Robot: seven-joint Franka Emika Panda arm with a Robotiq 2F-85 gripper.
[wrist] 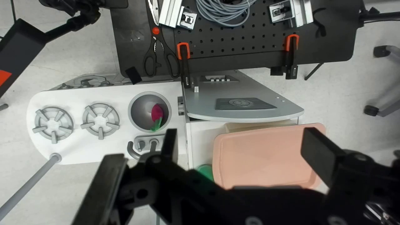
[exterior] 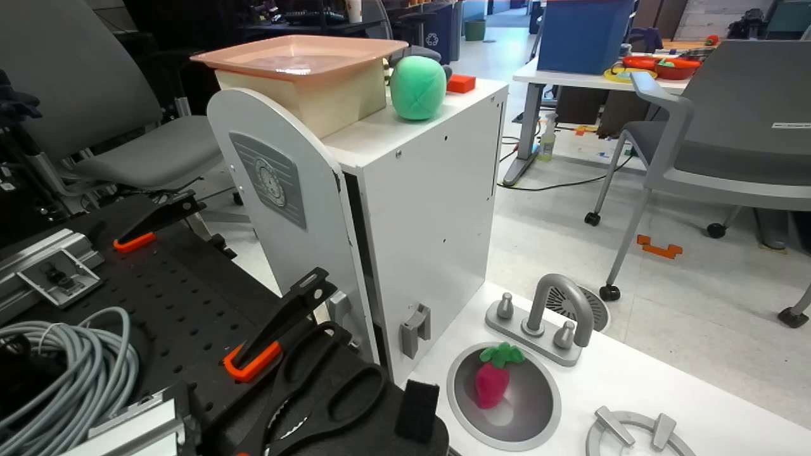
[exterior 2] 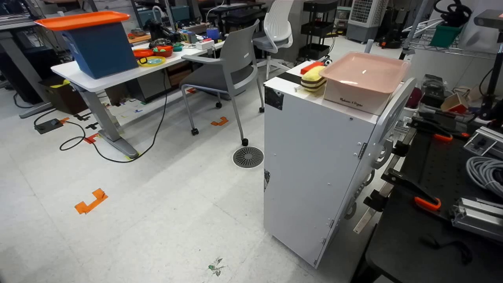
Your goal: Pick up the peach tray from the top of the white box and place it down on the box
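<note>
The peach tray is shallow, pale pink and roughly level. It rests on a cream wooden box that stands on top of the white box. In an exterior view the tray, the cream box and the tall white box show from behind. In the wrist view my gripper is open and empty, with its fingers wide apart. The tray lies below between the fingers, its near edge hidden by the gripper body. The gripper is out of view in both exterior views.
On the white box top stand a green ball, a yellow striped toy and a red block. A raised grey-white panel borders the tray. Beside are a toy faucet, a sink and a black table with clamps.
</note>
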